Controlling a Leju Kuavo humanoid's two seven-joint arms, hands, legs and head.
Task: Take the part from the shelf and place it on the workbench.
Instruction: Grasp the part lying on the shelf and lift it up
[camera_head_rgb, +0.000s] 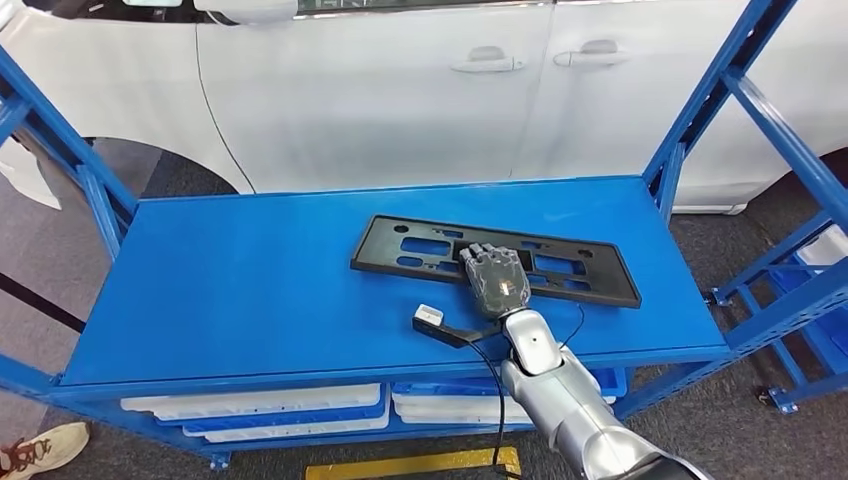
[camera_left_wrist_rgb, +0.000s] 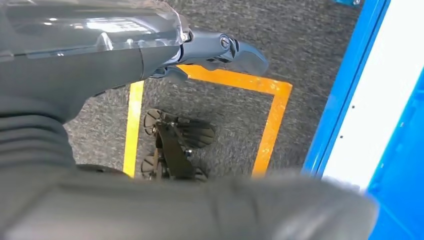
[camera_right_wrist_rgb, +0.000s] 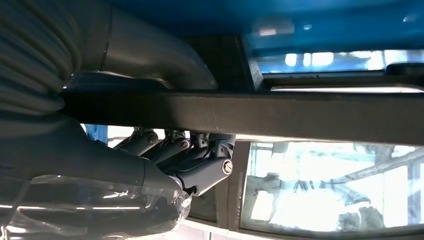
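The part (camera_head_rgb: 612, 275) is a long flat black plastic frame with several cut-outs. It lies on the blue top shelf (camera_head_rgb: 250, 280), right of centre. My right hand (camera_head_rgb: 495, 278) is closed on the part's near long edge, fingers curled around it. In the right wrist view the part's bar (camera_right_wrist_rgb: 300, 117) passes between the thumb on one side and the dark fingers (camera_right_wrist_rgb: 200, 167) on the other, so the hand grips that edge. My left hand (camera_left_wrist_rgb: 220, 50) hangs beside the rack over the floor, a finger stretched out with nothing in it.
A white car (camera_head_rgb: 400, 90) stands close behind the rack. Blue uprights (camera_head_rgb: 700, 110) rise at the rack's far corners. White and blue trays (camera_head_rgb: 260, 410) sit on the lower level. Another blue rack (camera_head_rgb: 800, 270) is at right. Yellow floor tape (camera_left_wrist_rgb: 270, 125) and a person's shoe (camera_head_rgb: 40, 450) are below.
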